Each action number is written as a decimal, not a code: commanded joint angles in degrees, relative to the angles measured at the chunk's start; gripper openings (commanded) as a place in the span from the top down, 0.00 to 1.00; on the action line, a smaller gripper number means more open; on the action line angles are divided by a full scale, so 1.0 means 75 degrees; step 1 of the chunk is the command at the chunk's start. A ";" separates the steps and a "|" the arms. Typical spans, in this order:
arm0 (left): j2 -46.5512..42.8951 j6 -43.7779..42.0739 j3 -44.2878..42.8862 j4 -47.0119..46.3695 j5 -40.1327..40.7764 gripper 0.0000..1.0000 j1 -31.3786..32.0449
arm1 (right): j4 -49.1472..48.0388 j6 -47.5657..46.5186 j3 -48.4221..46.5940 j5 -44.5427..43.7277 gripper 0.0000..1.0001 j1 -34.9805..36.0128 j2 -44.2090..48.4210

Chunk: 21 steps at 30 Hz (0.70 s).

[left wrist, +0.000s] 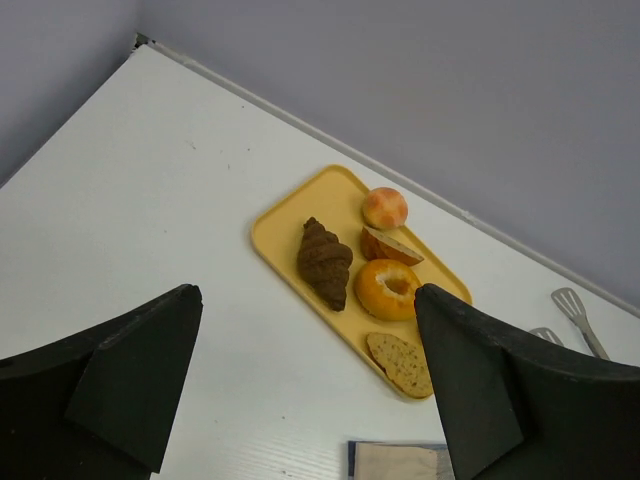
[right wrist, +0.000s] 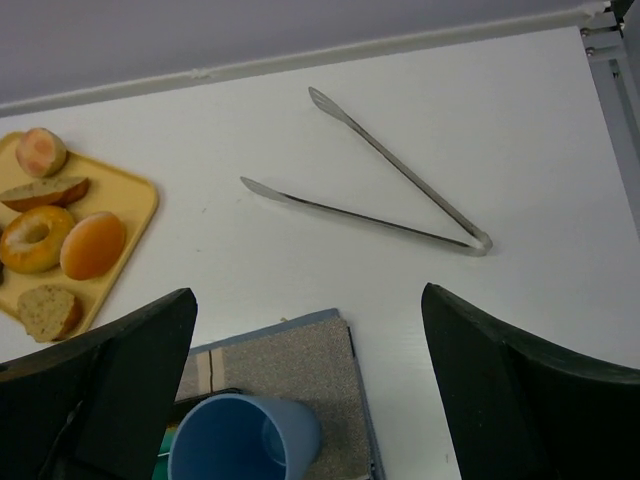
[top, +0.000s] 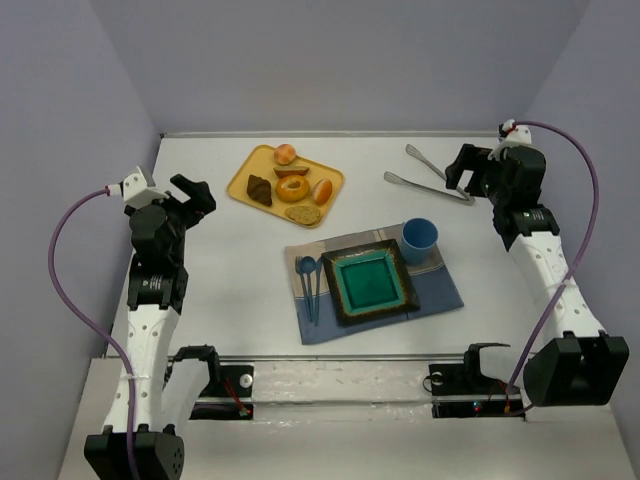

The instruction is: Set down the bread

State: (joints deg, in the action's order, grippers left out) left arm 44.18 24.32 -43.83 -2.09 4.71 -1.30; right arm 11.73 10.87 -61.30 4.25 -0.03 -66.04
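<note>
The bread (top: 322, 191) is a smooth orange-brown oval roll lying at the right end of the yellow tray (top: 243, 171). The right wrist view shows the bread (right wrist: 93, 245) beside the bagel (right wrist: 33, 238). In the left wrist view the bread is hidden behind a finger. My left gripper (top: 195, 194) hovers open left of the tray, nothing between its fingers (left wrist: 305, 295). My right gripper (top: 458, 172) stands open at the far right, above the handle end of the metal tongs (top: 430, 178), holding nothing (right wrist: 308, 293).
The tray also holds a round peach (left wrist: 385, 208), a wedge (left wrist: 390, 246), a dark croissant (left wrist: 325, 262) and a speckled slice (left wrist: 400, 362). A teal plate (top: 372, 283), a blue cup (top: 419, 240) and blue cutlery (top: 310, 280) sit on a placemat (top: 445, 292).
</note>
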 commanded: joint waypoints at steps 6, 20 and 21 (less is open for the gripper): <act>0.0050 -0.0125 -0.0179 -0.0226 -0.0054 0.01 -0.0002 | 0.0007 -0.2924 -0.1353 0.0675 0.00 -0.0031 -0.1107; 0.0202 -0.0183 -0.0214 -0.0214 0.0051 0.01 -0.0002 | 0.2208 -0.6641 -0.3157 0.2000 0.00 -0.0534 -0.3438; 0.0214 -0.0207 -0.0214 -0.0214 0.0110 0.01 -0.0014 | 0.2407 -0.6827 -0.3333 0.1988 0.00 -0.0535 -0.3684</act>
State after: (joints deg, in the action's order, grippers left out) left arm 45.34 24.16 -43.83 -2.09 4.82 -1.30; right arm 22.50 -32.32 -79.77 16.60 -2.46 -87.15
